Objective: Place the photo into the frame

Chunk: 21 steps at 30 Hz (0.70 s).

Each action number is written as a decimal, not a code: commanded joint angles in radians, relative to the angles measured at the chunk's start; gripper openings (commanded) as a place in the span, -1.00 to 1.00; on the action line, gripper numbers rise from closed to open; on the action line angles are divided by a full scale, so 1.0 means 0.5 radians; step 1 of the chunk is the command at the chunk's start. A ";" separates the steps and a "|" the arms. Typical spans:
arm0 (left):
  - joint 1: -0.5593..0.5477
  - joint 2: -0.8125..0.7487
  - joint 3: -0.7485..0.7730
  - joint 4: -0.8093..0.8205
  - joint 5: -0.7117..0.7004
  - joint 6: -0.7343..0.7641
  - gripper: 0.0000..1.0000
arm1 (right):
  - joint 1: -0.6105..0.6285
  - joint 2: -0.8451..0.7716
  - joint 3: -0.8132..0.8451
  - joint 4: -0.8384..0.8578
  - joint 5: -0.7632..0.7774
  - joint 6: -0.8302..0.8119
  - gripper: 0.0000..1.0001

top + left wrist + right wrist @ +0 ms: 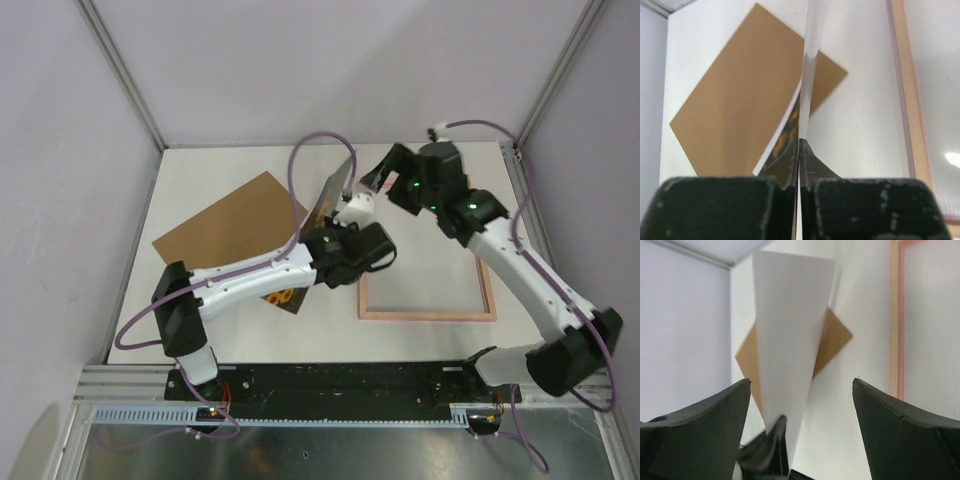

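Black pads of the left gripper (799, 165) fill the bottom of the left wrist view, pinched tight on the lower edge of the photo (810, 75). Nothing else holds the sheet.

- Photo: up off the table (200, 180), standing near upright and edge-on to the left wrist camera. A sliver of the sunflower print shows on one face. The right wrist view shows the plain white back.
- Right gripper (800, 390): jaws wide apart, both off to the right of the photo, touching nothing that I can see.
- Frame (428, 315): flat on the table to the right of the photo, near but not under it, its middle bare.
- Brown board (225, 225): flat, to the left behind the photo, apart from the frame.

Step in hand, as I judge it: carry the sheet over the frame on the left grip alone.

- Keep the right jaws clear so they do not catch the top edge.
- Tip the sheet from upright to flat as it travels.
- Square its edges to the rails before lowering.
- Set one long edge inside a rail, then let the rest down.

A thin sheet pinched at one edge will likely sag and twist, so go slowly.
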 commanded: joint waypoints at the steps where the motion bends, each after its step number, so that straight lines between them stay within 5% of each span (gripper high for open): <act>1: 0.138 -0.174 0.220 0.036 -0.144 0.172 -1.00 | -0.111 -0.308 0.118 -0.122 0.228 -0.119 0.75; 10: 0.506 -0.244 0.730 0.097 0.147 0.425 -1.00 | -0.065 -0.327 -0.192 -0.263 0.477 -0.256 0.47; 21: 0.885 -0.322 1.091 0.111 0.682 0.547 -1.00 | 0.380 0.364 -0.273 -0.241 0.796 -0.310 0.24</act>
